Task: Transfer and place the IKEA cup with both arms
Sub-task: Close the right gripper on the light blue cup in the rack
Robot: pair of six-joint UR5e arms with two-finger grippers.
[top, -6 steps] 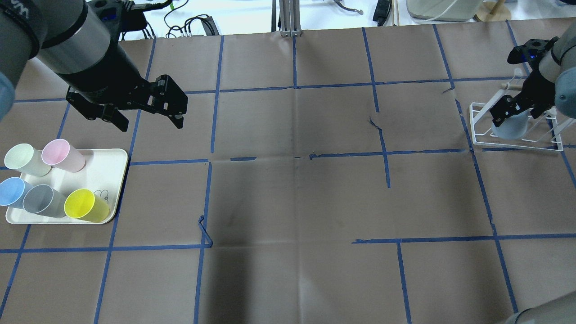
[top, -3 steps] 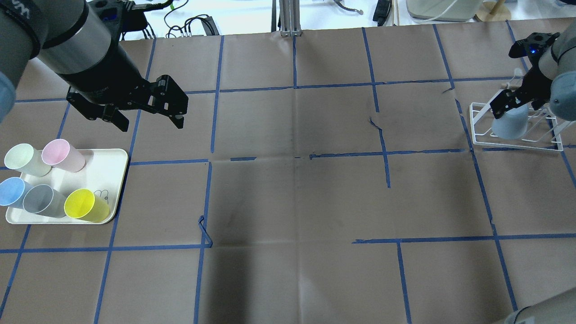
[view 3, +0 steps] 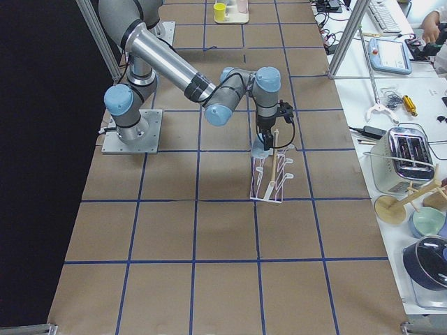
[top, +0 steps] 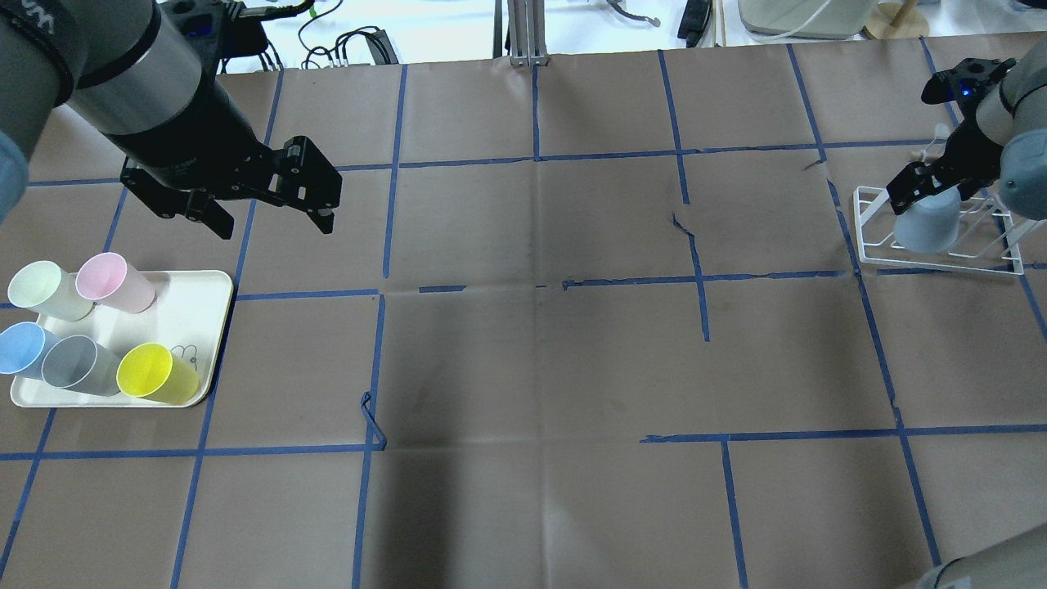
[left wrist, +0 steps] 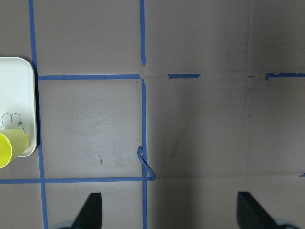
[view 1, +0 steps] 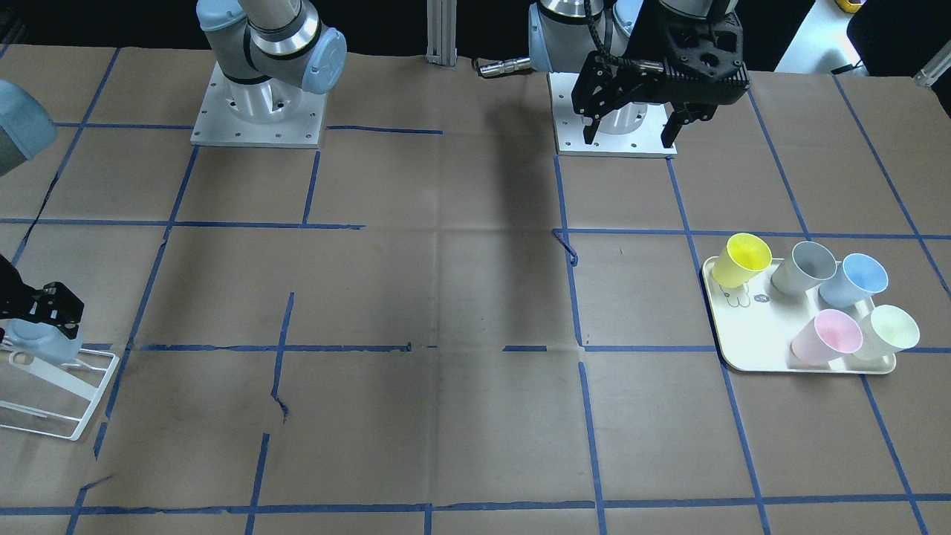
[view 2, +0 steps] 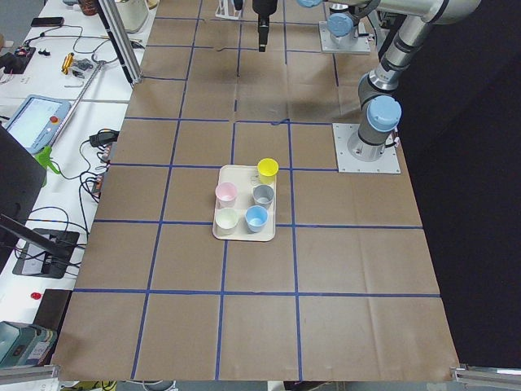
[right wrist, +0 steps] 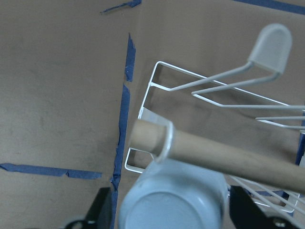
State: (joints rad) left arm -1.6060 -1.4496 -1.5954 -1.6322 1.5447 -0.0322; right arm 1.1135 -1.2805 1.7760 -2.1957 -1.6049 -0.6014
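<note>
The IKEA cup (top: 928,227), pale sky-blue, sits upside down on the white wire rack (top: 941,260) at the right end of the table. My right gripper (top: 923,185) is open just above it, one finger on each side of the cup's base (right wrist: 174,210) with a gap on both sides. The cup also shows in the front view (view 1: 36,343) and the right exterior view (view 3: 261,148). My left gripper (top: 266,206) is open and empty, hanging over the table beyond the tray; its fingertips (left wrist: 90,210) frame bare paper.
A white tray (top: 190,304) at the left holds green (top: 45,290), pink (top: 114,282), blue (top: 23,348), grey (top: 78,364) and yellow (top: 155,372) cups. A wooden dowel (right wrist: 228,152) of the rack crosses just above the cup. Blue tape lines grid the brown paper.
My right gripper has shifted a little over the cup, which stays on the rack. The left arm has not moved.
</note>
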